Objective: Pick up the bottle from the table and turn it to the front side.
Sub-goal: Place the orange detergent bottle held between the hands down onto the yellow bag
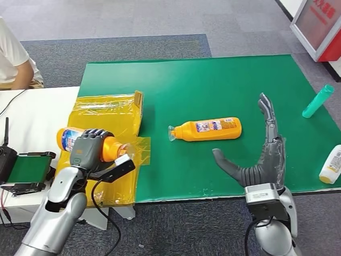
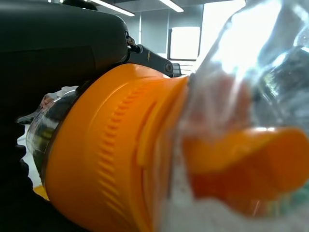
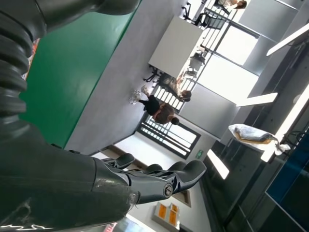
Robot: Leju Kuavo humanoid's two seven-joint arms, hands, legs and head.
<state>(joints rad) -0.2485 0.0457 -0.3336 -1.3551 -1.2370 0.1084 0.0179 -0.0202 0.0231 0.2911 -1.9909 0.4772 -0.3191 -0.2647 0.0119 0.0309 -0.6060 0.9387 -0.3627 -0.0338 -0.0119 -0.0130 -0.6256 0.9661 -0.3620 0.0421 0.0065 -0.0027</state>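
Left hand (image 1: pixel 89 150), fingers wrapped around an orange plastic bottle with a blue-white label (image 1: pixel 72 140), holds it sideways over the yellow film-lined tray (image 1: pixel 120 106). Right hand (image 1: pixel 257 154) upright, fingers spread, holding nothing. Beyond it, a second orange bottle (image 1: pixel 209 128) lies on the green mat (image 1: pixel 225 80).

A bottle (image 1: pixel 209 128) is lying on its side mid-worktop (image 1: pixel 225 80), cap leftward. Left of it, the left hand (image 1: pixel 86 149) is holding another bottle (image 1: pixel 72 140) over a plastic-wrapped box (image 1: pixel 108 114). The right hand (image 1: pixel 263 154) is hovering at the near edge.
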